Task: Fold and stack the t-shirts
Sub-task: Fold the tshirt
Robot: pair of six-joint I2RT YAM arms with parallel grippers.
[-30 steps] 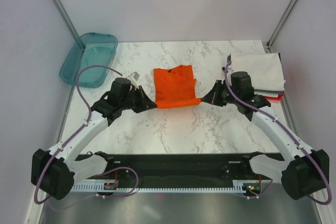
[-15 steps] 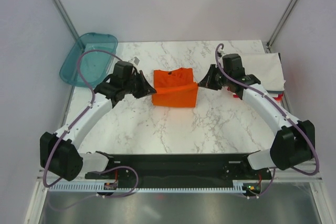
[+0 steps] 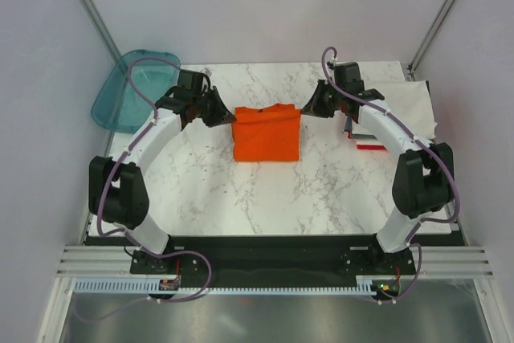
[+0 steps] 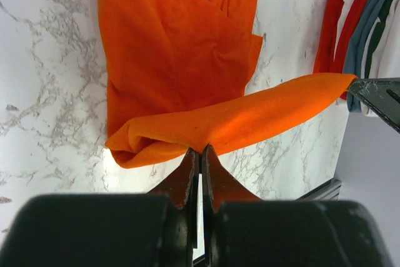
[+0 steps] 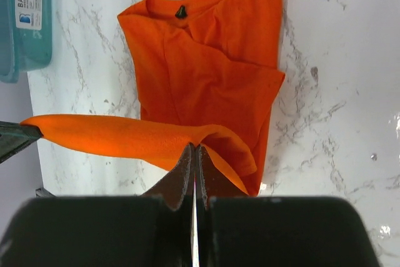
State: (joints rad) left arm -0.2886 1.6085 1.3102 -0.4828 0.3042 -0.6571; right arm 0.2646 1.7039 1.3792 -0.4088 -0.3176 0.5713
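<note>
From above, the orange shirt (image 3: 267,134) lies mid-table, with the left gripper (image 3: 218,112) and right gripper (image 3: 309,110) at its far corners and a stack (image 3: 409,106) of folded shirts at the right edge. The left wrist view shows the left jaws pinched tight on the shirt's raised edge. The right wrist view shows the right jaws likewise clamped on that edge, near a tray (image 5: 24,17).

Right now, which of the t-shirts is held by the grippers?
The orange t-shirt in the middle: left gripper and right gripper each pinch its lifted edge. The others lie folded in a stack at the right.
</note>
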